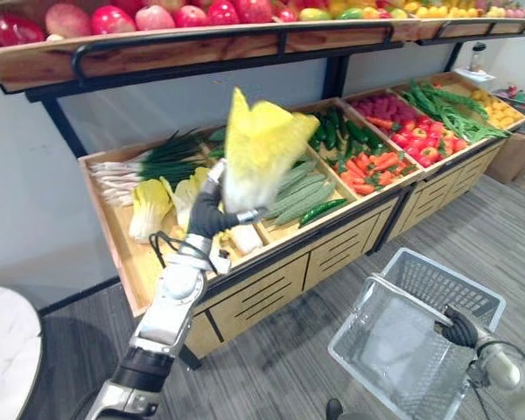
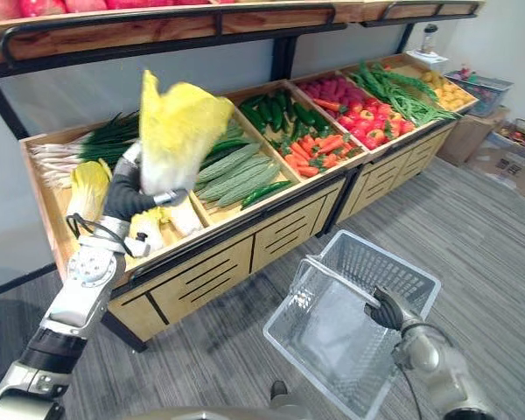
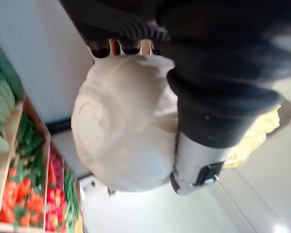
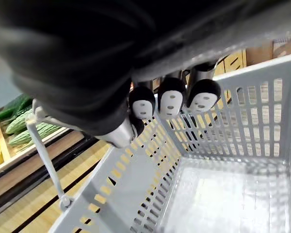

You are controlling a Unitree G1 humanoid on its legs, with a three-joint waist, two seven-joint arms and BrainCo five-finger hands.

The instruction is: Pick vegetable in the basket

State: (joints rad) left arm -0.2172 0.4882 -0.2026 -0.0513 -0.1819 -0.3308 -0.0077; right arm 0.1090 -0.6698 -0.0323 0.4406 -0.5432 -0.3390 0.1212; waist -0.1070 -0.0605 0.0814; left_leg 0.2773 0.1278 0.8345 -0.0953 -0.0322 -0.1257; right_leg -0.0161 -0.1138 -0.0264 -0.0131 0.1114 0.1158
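My left hand (image 1: 212, 213) is shut on a napa cabbage (image 1: 261, 144) with yellow leaves and a white base, held up above the wooden vegetable stand (image 1: 271, 262). In the left wrist view the cabbage's pale base (image 3: 123, 141) fills the space between my fingers (image 3: 128, 46) and thumb. My right hand (image 1: 460, 328) is shut on the handle of a grey plastic basket (image 1: 394, 350) low at the right, above the floor. The basket (image 4: 223, 194) holds nothing, as the right wrist view shows.
The stand's bins hold more napa cabbages (image 1: 150, 206), green onions (image 1: 149, 162), bitter gourds (image 1: 299, 192), cucumbers (image 1: 337, 131), carrots (image 1: 372, 166), tomatoes (image 1: 420, 140) and green beans (image 1: 451, 109). An upper shelf (image 1: 201, 44) of fruit overhangs the bins. A white round table (image 1: 4, 350) stands at lower left.
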